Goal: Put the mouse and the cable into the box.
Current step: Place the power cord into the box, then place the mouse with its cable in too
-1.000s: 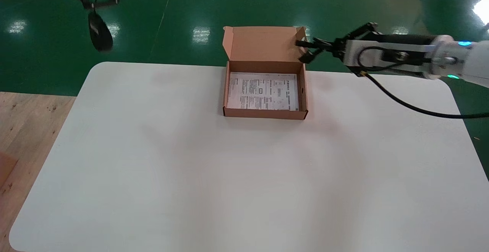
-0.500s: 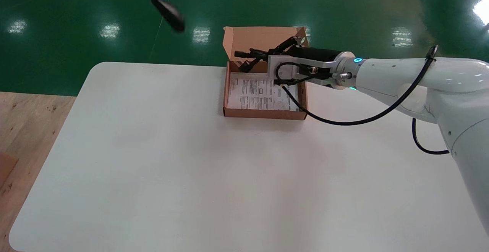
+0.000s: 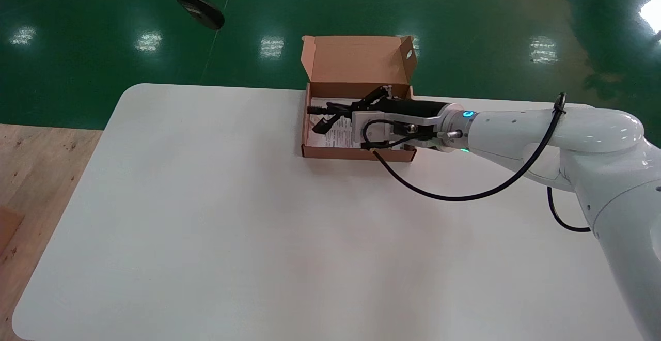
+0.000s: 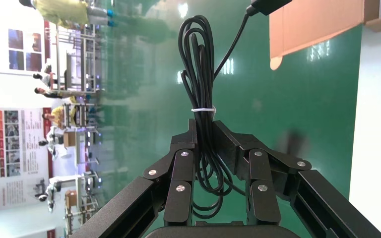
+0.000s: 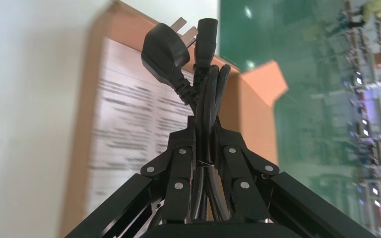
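Since the earlier frames the right hand [image 3: 361,109] has swung from beside the open lid [image 3: 356,59] to low over the inside of the brown cardboard box [image 3: 356,154]. The black computer mouse [image 3: 200,10] has swung to a new spot, well left of the box and beyond it.

Right hand is clamped on the black coiled power cable [image 3: 325,116] around the bundle's middle. Both plugs stick out past the fingertips, over the box's left half. Likely held mid-bundle so the coil stays together. Cable looks just above the box floor and not let go, so judged as the placing step.

Left hand [image 4: 204,136] is closed on the thin black mouse cord bundle [image 4: 198,64], just below its white tie [image 4: 202,109]. The mouse dangles free from the cord over the green floor [image 3: 465,10], off the white bench [image 3: 258,227]. Probably kept up and away from the box so the right arm has room.

Mouse not in the box yet.

A white printed sheet [image 3: 338,135] lies flat on the box floor. Its text is too small to read. No brand seen on the cable, mouse or box.
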Robot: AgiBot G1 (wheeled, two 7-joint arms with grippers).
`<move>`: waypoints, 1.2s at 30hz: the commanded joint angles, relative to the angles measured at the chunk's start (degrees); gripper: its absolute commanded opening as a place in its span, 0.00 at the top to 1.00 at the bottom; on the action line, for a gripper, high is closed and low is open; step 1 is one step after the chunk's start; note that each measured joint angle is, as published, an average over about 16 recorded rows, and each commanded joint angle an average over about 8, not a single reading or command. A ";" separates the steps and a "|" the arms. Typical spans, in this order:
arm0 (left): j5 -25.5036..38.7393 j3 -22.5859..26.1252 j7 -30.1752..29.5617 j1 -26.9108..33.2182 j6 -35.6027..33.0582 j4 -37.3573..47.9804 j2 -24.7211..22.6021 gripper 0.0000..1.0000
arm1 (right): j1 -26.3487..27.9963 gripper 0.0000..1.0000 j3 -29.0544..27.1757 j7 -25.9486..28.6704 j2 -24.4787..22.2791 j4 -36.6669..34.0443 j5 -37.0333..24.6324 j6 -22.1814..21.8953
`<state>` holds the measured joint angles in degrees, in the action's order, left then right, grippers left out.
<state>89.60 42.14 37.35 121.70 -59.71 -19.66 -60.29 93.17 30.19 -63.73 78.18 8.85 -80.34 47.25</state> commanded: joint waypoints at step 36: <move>-12.05 -4.26 9.95 -11.85 8.47 6.18 -18.21 1.00 | 11.72 0.00 1.89 2.45 -18.01 -8.79 4.92 -11.09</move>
<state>77.28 38.58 46.34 109.79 -51.90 -13.95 -77.93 104.70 32.07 -61.16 60.63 0.31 -75.39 36.08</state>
